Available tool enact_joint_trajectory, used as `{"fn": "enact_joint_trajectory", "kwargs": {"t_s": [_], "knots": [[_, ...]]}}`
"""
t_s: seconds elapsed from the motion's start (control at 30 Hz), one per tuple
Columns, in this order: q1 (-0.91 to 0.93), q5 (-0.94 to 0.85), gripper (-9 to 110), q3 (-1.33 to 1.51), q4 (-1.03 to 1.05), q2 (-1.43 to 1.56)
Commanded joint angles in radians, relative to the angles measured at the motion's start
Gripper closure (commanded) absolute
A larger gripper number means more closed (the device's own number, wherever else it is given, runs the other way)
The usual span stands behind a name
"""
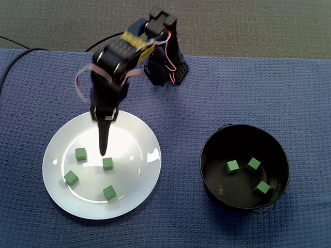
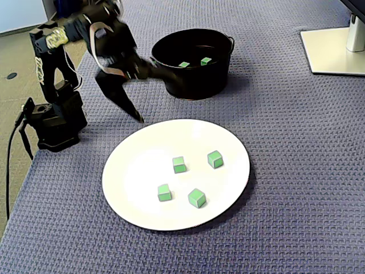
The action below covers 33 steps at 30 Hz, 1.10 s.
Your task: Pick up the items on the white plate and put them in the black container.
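Apparently closed and empty, the end effector (image 1: 103, 151) hangs tip-down over the white plate (image 1: 135, 138), where the nearest green cube (image 1: 107, 164) lies just beyond the tip, slightly right in a fixed view.

We count four green cubes (image 1: 107, 164) on one white plate (image 1: 135, 140) under the claw (image 1: 103, 152), three more in one black container (image 1: 208, 161) beside it.

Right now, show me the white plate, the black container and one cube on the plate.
white plate (image 1: 139, 134): fixed view, bare upper-right rim.
black container (image 1: 209, 164): fixed view, inner left wall.
green cube (image 1: 107, 164): fixed view, top face, near plate centre.
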Motion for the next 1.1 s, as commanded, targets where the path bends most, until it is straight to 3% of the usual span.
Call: {"fn": "enact_joint_trajectory", "kwargs": {"t_s": [0.0, 0.73, 1.07], "knots": [[0.014, -0.006, 48, -0.014, -0.041, -0.107], [-0.072, -0.067, 49, -0.25, -0.04, -0.502], [-0.06, -0.084, 61, -0.311, -0.052, -0.571]]}}
